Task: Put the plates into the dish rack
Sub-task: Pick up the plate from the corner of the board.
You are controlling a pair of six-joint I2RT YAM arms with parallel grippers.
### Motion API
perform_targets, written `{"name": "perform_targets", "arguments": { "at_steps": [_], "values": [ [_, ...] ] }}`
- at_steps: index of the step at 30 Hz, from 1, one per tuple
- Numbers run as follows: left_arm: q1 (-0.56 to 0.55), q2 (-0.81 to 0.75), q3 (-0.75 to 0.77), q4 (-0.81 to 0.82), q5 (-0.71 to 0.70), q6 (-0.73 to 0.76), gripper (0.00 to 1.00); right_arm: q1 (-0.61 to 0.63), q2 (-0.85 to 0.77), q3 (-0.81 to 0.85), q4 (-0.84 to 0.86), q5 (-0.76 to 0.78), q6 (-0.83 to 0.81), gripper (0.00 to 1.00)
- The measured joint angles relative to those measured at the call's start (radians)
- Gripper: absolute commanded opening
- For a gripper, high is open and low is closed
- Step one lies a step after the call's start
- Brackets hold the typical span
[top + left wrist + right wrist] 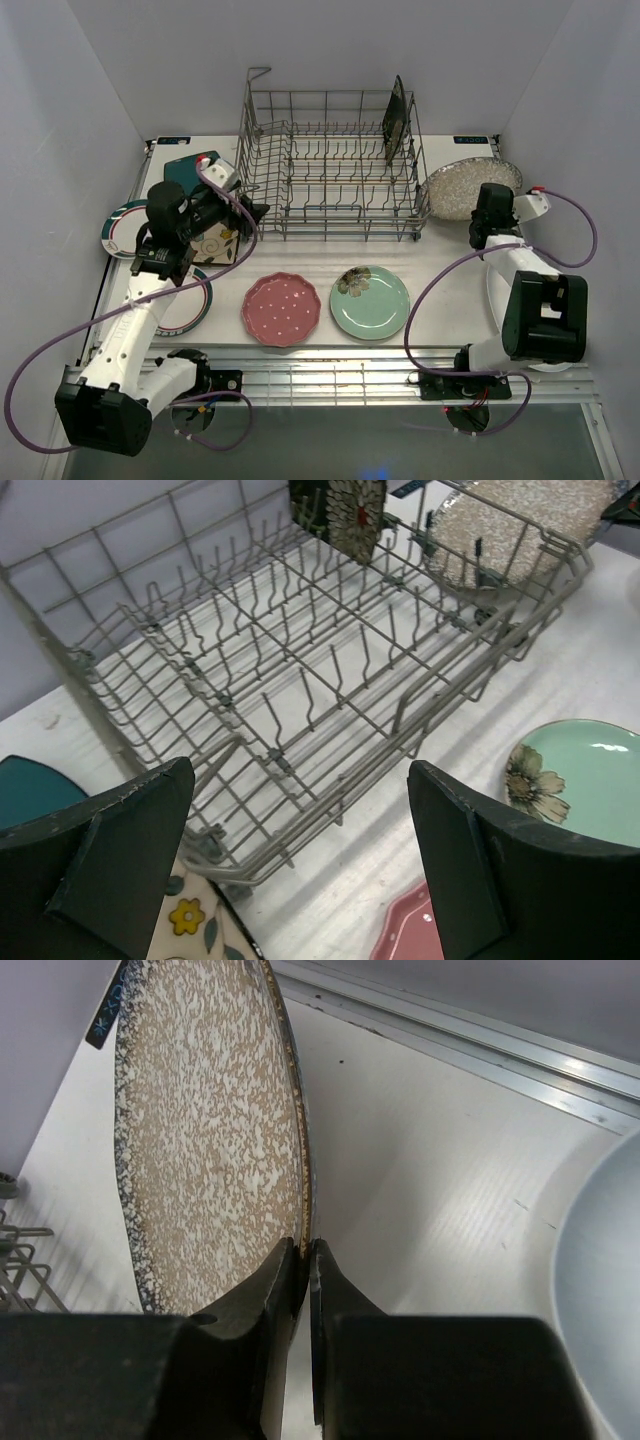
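Note:
The grey wire dish rack (330,165) (300,660) stands at the back centre, with a dark floral square plate (395,120) (350,510) upright at its right end. My right gripper (487,215) (305,1245) is shut on the rim of the speckled plate (465,188) (210,1130), which is tilted up just right of the rack. My left gripper (255,212) (300,780) hangs open and empty by the rack's near left corner. The pink dotted plate (283,308) and the mint green plate (370,301) (590,780) lie flat in front of the rack.
At the left lie a teal square plate (190,170), a cream floral square plate (215,245) (185,920) and two white rimmed round plates (125,228) (185,300). A big white oval plate (497,290) (610,1290) lies under my right arm. White walls enclose the table.

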Motion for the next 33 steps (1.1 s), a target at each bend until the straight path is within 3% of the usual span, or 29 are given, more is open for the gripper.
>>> {"name": "perform_targets", "arguments": {
  "at_steps": [8,20,33],
  "values": [
    [-0.233,0.055,0.069,-0.058,-0.059,0.026,0.98,0.013,-0.153,-0.116,-0.045,0.032,-0.022,0.08],
    [-0.499,0.231,0.195,-0.12,-0.122,0.086,0.98,0.019,-0.479,-0.261,-0.169,0.034,-0.087,0.08],
    [-0.823,0.441,0.248,-0.124,-0.237,0.164,0.98,0.02,-0.708,-0.315,-0.321,0.007,-0.141,0.08]
  ]
}}
